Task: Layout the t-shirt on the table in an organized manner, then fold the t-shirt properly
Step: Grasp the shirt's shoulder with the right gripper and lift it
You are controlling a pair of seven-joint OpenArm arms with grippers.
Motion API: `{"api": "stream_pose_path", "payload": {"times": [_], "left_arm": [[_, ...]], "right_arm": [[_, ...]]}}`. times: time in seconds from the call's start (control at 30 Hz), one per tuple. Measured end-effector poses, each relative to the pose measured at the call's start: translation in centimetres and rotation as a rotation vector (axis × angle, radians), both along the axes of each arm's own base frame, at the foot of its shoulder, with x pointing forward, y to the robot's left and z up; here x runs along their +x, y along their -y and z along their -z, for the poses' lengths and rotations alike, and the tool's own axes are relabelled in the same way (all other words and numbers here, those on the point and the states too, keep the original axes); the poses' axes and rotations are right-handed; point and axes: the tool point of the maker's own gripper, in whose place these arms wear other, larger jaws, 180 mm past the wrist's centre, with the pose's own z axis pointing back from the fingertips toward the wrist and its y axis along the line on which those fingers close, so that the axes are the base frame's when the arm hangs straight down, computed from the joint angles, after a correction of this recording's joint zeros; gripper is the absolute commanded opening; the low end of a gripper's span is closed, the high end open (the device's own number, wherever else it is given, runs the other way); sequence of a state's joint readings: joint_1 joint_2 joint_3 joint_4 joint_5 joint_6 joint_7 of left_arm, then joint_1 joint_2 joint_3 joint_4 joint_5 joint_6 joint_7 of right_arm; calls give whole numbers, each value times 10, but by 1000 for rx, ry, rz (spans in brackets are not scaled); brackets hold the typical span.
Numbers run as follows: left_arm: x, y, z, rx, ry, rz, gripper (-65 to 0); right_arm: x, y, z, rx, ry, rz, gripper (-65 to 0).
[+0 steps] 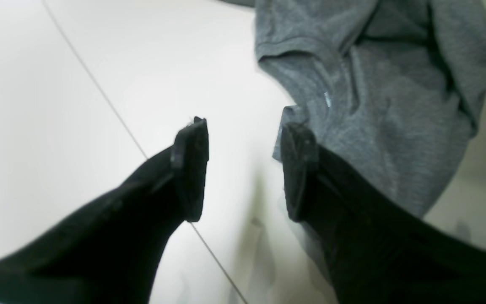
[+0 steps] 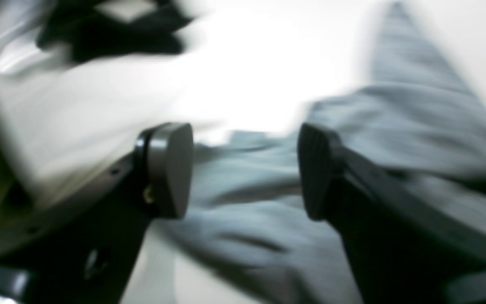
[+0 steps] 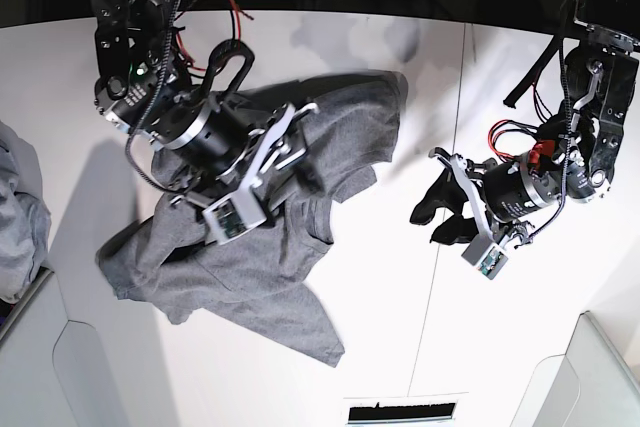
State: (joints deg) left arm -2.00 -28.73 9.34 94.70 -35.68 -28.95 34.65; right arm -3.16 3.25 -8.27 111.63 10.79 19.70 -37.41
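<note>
The heather grey t-shirt (image 3: 260, 227) lies crumpled on the white table (image 3: 400, 317), left of the middle. My right gripper (image 3: 292, 152) hangs over the shirt's upper part. In the blurred right wrist view it (image 2: 243, 169) is open and empty, with folds of the shirt (image 2: 247, 219) below it. My left gripper (image 3: 433, 212) is open and empty over bare table, to the right of the shirt. In the left wrist view it (image 1: 243, 169) stands beside the shirt's edge (image 1: 373, 105), and one of its fingers (image 1: 298, 169) is close to the cloth.
A paler bluish-grey heap of cloth (image 3: 15, 207) lies at the table's left edge. A thin dark seam (image 3: 440, 247) crosses the table, also in the left wrist view (image 1: 99, 93). White raised panels stand at the near left (image 3: 30, 367) and near right (image 3: 600, 377) corners.
</note>
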Motion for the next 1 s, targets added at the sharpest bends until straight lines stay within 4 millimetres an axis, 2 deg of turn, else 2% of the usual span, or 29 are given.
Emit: {"api": "stream_pose_path", "payload": {"times": [0.07,0.17,0.3,0.43,0.5,0.57,0.63,0.7,0.73,0.8,0.83,0.87,0.9,0.97,1.0], "left_arm": [[-9,2,8,-7,-24,4,-347],[-28,10,24,-31,-78,15,-347],[-54,30,44,-79,-144,25,-347],[-61,42,51,-92,-159,24,-335],[-63,44,55,-102,-170,19,-289],[-67,47,63,-111,-196,31,-282],[-73,51,71,-125,-223,44,-282],[-79,53,83,-128,-259,43,-283],[-83,55,89,-124,-279,47,-283],[-91,58,99,-124,-311,57,-286],[-95,60,104,-124,-326,62,-304],[-98,63,107,-126,-337,67,-352],[-100,65,110,-131,-342,71,-429],[-105,69,114,-129,-358,83,-614],[-106,70,115,-129,-360,87,-650]], "right_arm": [[18,20,-3,6,1,114,-260],[44,33,-4,20,18,198,-260],[81,19,20,9,-45,197,-260],[110,-15,60,-31,-163,146,-260],[115,-32,85,-65,-223,113,-260],[113,-44,113,-123,-285,97,-262],[107,-45,138,-195,-339,106,-262],[104,-38,153,-249,-354,132,-277],[106,-35,154,-264,-330,143,-312],[106,-30,156,-284,-331,155,-437],[106,-29,156,-284,-333,156,-508],[106,-29,156,-281,-333,156,-574],[106,-30,156,-279,-333,152,-630],[104,-37,155,-272,-333,101,-650],[103,-39,155,-270,-331,88,-650]]}}
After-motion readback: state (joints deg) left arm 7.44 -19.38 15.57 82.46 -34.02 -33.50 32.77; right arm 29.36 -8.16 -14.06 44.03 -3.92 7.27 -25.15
